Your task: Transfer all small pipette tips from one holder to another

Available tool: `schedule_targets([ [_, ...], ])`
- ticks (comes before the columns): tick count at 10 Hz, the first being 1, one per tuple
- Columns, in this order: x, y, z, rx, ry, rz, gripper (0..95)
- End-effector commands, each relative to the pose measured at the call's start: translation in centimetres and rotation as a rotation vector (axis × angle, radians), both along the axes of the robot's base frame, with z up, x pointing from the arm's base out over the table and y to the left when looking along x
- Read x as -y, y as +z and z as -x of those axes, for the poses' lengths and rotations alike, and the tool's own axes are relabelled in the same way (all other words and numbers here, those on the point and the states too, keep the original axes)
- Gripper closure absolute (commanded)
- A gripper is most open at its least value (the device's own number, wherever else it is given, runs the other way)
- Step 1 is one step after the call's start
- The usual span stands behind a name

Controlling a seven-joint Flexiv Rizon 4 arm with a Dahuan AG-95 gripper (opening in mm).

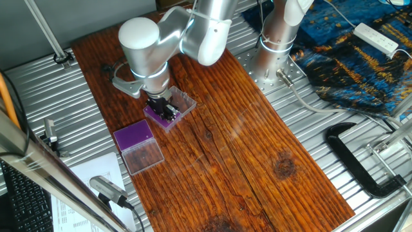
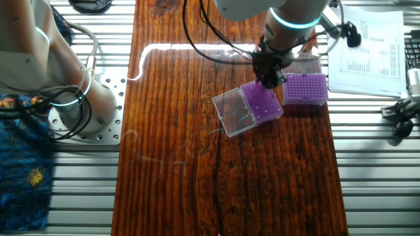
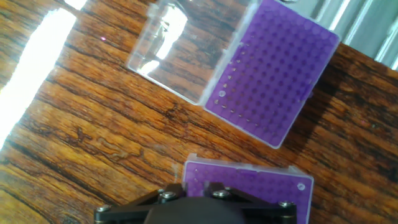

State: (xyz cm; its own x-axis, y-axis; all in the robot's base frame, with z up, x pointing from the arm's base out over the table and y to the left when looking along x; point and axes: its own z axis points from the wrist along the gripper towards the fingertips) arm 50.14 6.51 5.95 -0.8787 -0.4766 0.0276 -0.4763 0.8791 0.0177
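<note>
A silver-grey robot arm [image 1: 193,32] reaches down over a dark reddish-brown wooden tabletop [image 1: 257,148], its black two-finger gripper [image 1: 162,107] lowered onto one of two purple-topped pipette tip holders. That holder [image 1: 174,115], a clear plastic box with a purple grid top and an opened transparent lid, sits directly beneath the hand. In the other fixed view the gripper [image 2: 270,77] touches or nearly touches the upper edge of the same grid [image 2: 262,103], with the clear lid [image 2: 232,113] lying open beside it.

The second purple-topped holder [image 1: 134,136] stands just beside the first, toward the table's edge, with its own clear part [image 1: 143,157] lying next to it. From the other side it appears as a purple grid block [image 2: 305,89] close to the printed paper sheet [image 2: 367,46].

In the hand view the gripper's dark body [image 3: 205,208] fills the lower edge and hides its fingertips, so how far the fingers stand apart, or whether they hold anything, cannot be told. A few small pale pipette tips [image 3: 222,94] show as whitish dots along the near edge of the farther purple grid [image 3: 277,74]; the nearer grid [image 3: 249,180] lies partly under the hand.
</note>
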Motion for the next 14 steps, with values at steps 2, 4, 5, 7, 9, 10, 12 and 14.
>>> schedule_targets([
  [2,-0.02,-0.12,0.02,-0.002,0.003,-0.002,95.0],
  [4,-0.02,-0.12,0.01,0.001,0.006,-0.002,95.0],
  [5,-0.01,-0.12,-0.01,0.002,0.005,0.000,76.0],
  [7,0.02,-0.01,-0.03,0.017,0.007,0.001,76.0],
  [9,0.16,0.03,-0.05,0.016,-0.001,0.011,76.0],
  [10,0.27,0.05,-0.04,0.016,-0.002,0.011,76.0],
  [12,0.30,-0.06,-0.03,0.016,-0.004,0.012,76.0],
  [14,0.30,-0.16,-0.06,0.017,-0.006,0.012,76.0],
])
